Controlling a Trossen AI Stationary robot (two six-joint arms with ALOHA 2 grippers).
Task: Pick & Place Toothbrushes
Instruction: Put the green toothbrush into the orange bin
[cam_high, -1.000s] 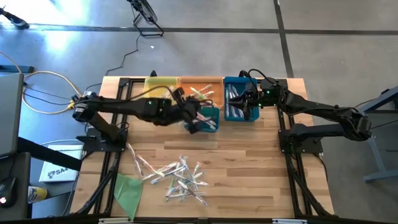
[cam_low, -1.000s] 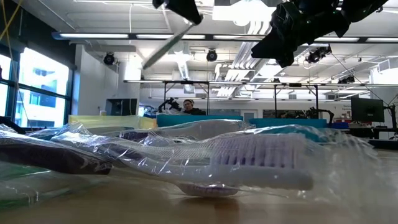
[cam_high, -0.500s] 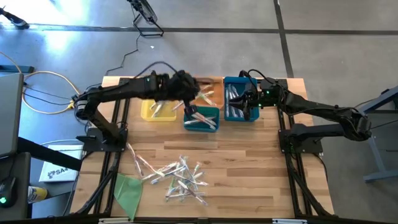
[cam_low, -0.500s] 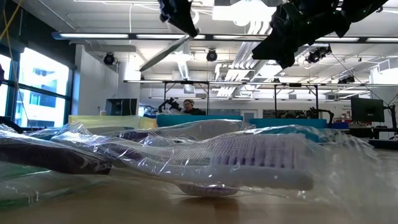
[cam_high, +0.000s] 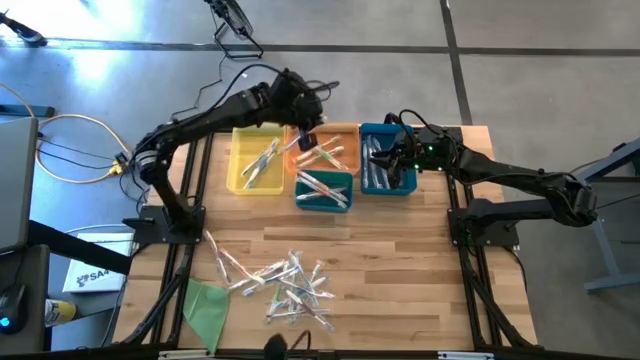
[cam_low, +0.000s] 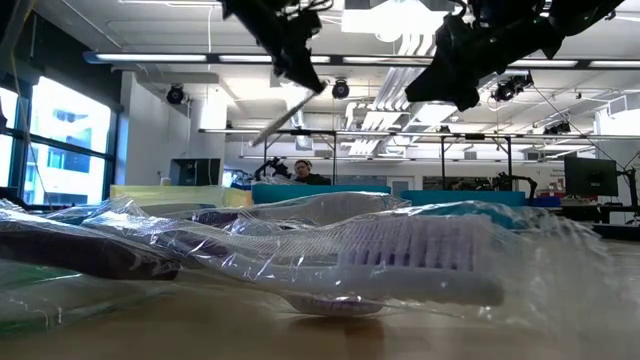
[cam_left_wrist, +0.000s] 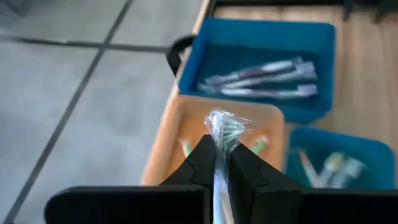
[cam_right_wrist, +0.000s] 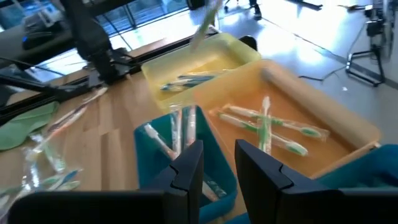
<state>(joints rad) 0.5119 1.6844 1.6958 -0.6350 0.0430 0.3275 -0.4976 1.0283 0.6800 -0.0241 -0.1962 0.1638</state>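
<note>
My left gripper (cam_high: 308, 128) hangs over the orange bin (cam_high: 345, 128) at the table's far edge, shut on a clear-wrapped toothbrush (cam_left_wrist: 222, 126) with green bristles. In the low view this toothbrush (cam_low: 278, 122) slants down from my left gripper (cam_low: 287, 48). My right gripper (cam_high: 392, 160) hovers open above the blue bin (cam_high: 385, 190), holding nothing (cam_right_wrist: 217, 155). A pile of wrapped toothbrushes (cam_high: 285, 280) lies on the near part of the table. More toothbrushes lie in the yellow (cam_high: 240, 185), orange, teal (cam_high: 322, 204) and blue bins. My left gripper pinches the wrapped toothbrush between its two fingers (cam_left_wrist: 202, 163), just behind the bristle head (cam_left_wrist: 224, 132). The head sticks out past the fingertips. The brush is lifted clear, and its long end (cam_low: 262, 135) slants down below the gripper.
Three bins stand side by side along the far edge, and the teal bin sits just in front of the orange one. A flat green sheet (cam_high: 205, 302) lies at the near left corner. Bare wood lies between the bins and the pile. Black frame rails run along both table sides. A person sits far behind the table (cam_low: 301, 172).
My left gripper, still shut on the toothbrush, has swung from above the teal bin toward the table's far edge and now hangs over the orange bin. The carried brush has stayed clear of the table all the while.
</note>
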